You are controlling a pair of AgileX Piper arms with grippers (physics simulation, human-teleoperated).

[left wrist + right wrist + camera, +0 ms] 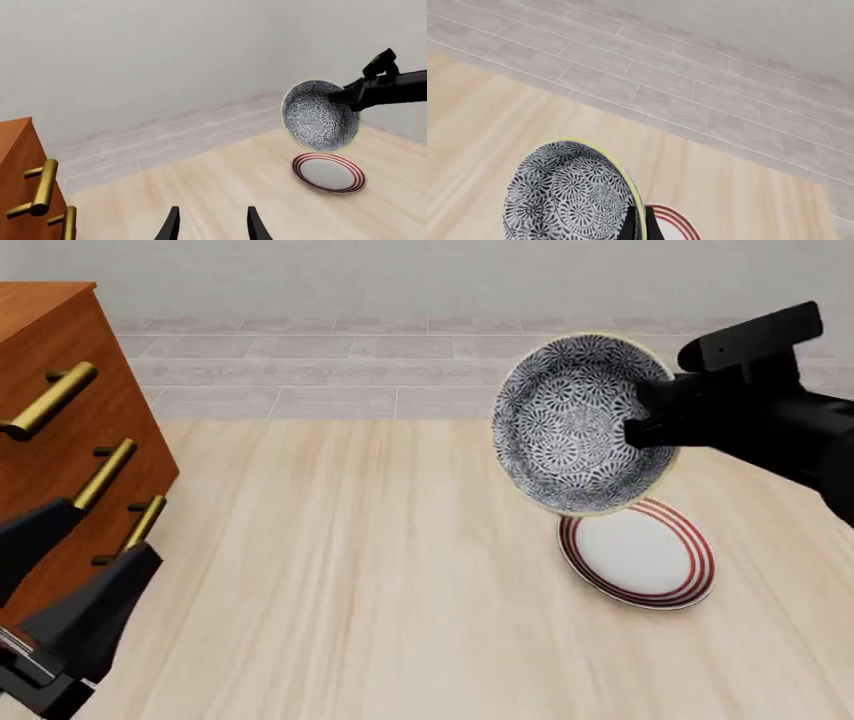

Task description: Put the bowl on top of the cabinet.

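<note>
The blue-and-white patterned bowl [574, 425] hangs in the air, tipped on its side with its inside facing the front camera, just above the plate. My right gripper [641, 428] is shut on its pale rim; the right wrist view shows both fingers pinching that rim [639, 222]. The reddish-brown cabinet [60, 430] with brass bar handles stands at the far left, well apart from the bowl. My left gripper [212, 227] is open and holds nothing, low over the table beside the cabinet's drawer fronts.
A flat white plate with red rings [638, 558] lies on the light wood table [347, 590] under the bowl. Beyond the table's far edge are a grey tiled floor [334, 370] and a pale wall.
</note>
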